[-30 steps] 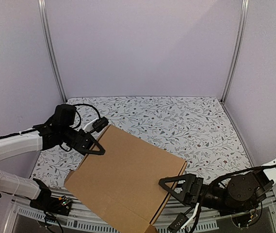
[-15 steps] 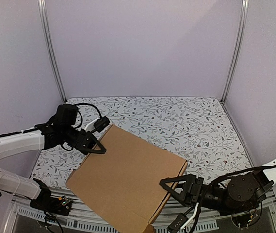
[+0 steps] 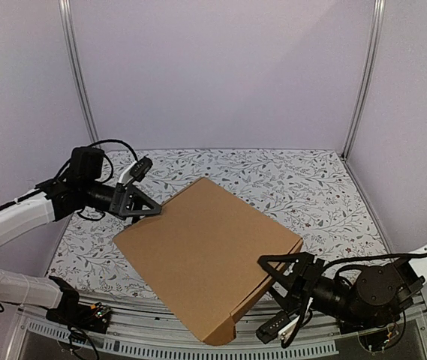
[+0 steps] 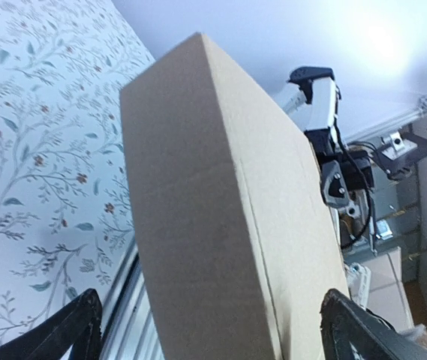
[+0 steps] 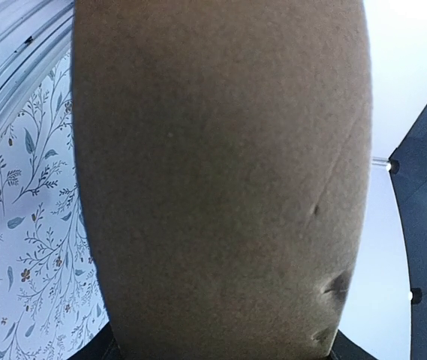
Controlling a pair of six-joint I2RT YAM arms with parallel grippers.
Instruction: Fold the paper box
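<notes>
The paper box [image 3: 209,251] is folded into a shallow brown cardboard mailer and is held tilted above the floral table, turned diagonally. My left gripper [image 3: 151,210] is open at the box's far left edge. In the left wrist view the box [image 4: 221,217] stands between my spread fingers [image 4: 78,326], with a gap on the left side. My right gripper [image 3: 275,281] grips the box's near right edge. In the right wrist view the box wall [image 5: 221,180] fills the frame between the jaws.
The floral tablecloth [image 3: 303,187] stretches behind and to the right of the box. Purple walls with metal posts [image 3: 82,90] close in the back and sides. The metal rail of the table's near edge [image 3: 145,345] runs just below the box's near corner.
The box is still held in a tilted pose overhanging the near edge, shifted away and to the right. My left gripper has moved back and up; my right gripper followed the box's edge.
</notes>
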